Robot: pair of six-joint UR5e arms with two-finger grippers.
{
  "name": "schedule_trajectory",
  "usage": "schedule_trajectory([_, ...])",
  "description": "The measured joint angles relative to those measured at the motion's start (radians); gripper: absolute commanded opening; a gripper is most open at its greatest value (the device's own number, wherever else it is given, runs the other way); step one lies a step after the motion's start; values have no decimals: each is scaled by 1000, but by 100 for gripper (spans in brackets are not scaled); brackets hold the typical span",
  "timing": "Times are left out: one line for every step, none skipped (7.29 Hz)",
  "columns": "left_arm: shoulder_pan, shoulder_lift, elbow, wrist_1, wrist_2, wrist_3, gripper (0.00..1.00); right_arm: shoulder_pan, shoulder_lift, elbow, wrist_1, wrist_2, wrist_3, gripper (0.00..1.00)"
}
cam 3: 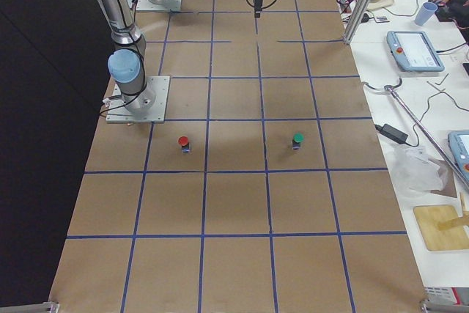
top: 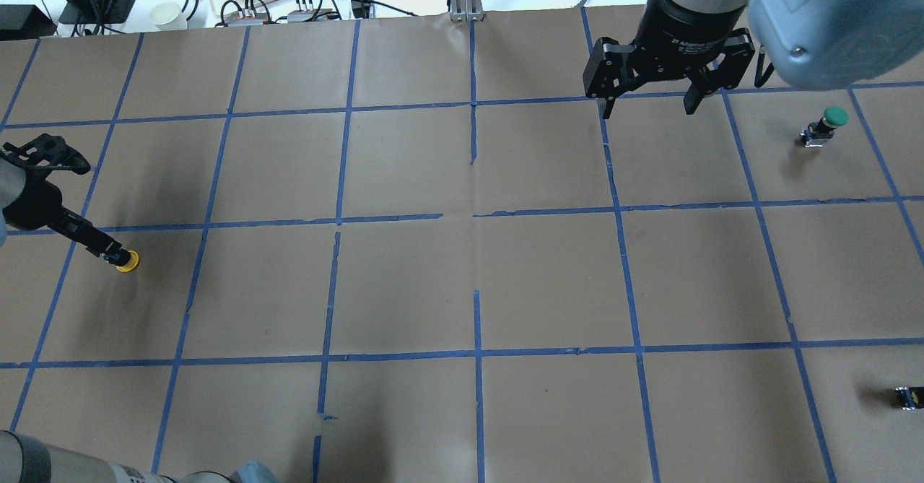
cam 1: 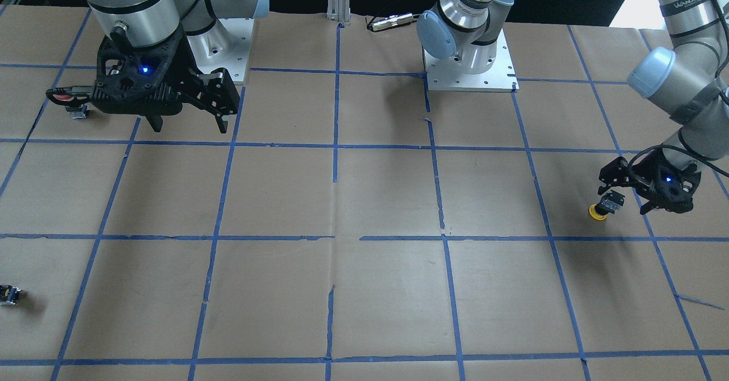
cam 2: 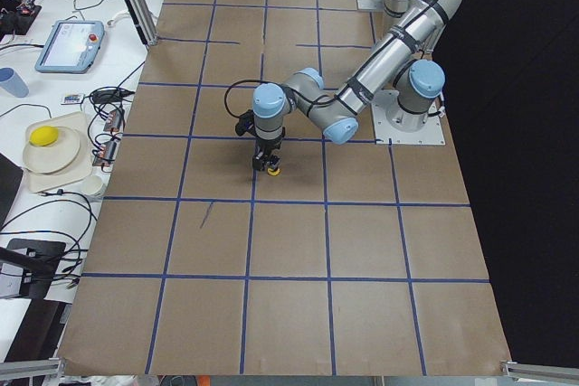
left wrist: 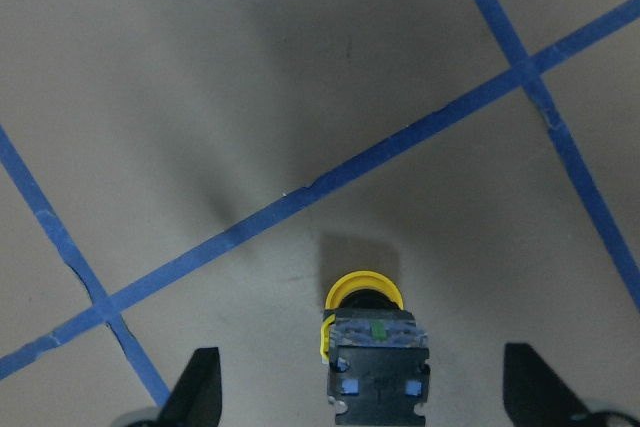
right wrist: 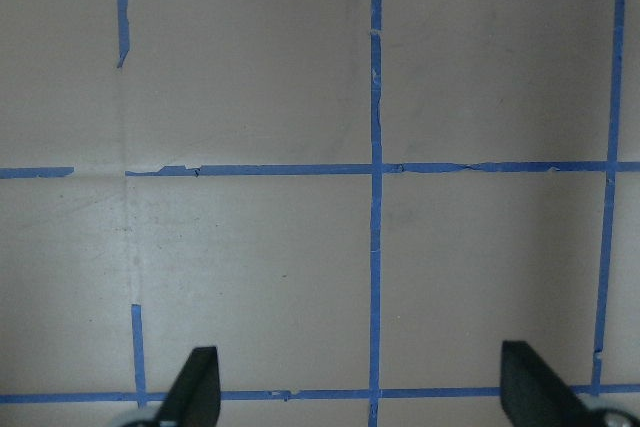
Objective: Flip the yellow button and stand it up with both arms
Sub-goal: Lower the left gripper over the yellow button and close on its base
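The yellow button [cam 1: 603,207] is seen on the table [cam 1: 387,199] midway between the spread fingers of the left claw [left wrist: 360,352]. Its round cap is turned away from that claw's camera and its black and grey block toward it. Whether it is stood squarely on the cap or is leaned to one side cannot be told. The left claw is spread wide, and neither finger is seen to touch the block.

The first risk is judged to lie in the closing. The block is narrow against so wide an opening, so if one finger is brought against it before the other, the button may be pushed over. On a round cap it can then be rolled out from between the fingers. If the grip is taken too near the block's end, the button may be pivoted or dropped while it is turned over.

The right claw [top: 647,111] is parted and empty, raised over the table well apart from the left claw. A long approach is therefore needed before any support can be given. If the two claws are badly aligned at the meeting, the button may be knocked loose or the fingers struck together.

A red button [cam 3: 183,141] and a green button [cam 3: 297,139] are stood on the right claw's side of the table. They could be brushed if that claw is lowered early.
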Motion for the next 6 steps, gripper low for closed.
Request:
schedule_trajectory([1,-5,-9,3,-1,-3,91,-1,0,0,-1,0,0,100])
schedule_trajectory([1,-11,-12,4,0,-5,80,0,-1,0,-2,0,-1,100])
schedule_trajectory([1,-18,-13,5,1,-7,63,1,-2,-1,-3,0,-2,100])
schedule_trajectory([1,-25,-12,7,4,-11,40,1,-3,-1,-3,0,-2,100])
schedule_trajectory([1,-28,-12,17,5,-16,18,3,-4,-1,-3,0,-1,100])
schedule_trajectory([0,-30,-12,32,7,-19,6,6,-4,-1,-3,1,0,100])
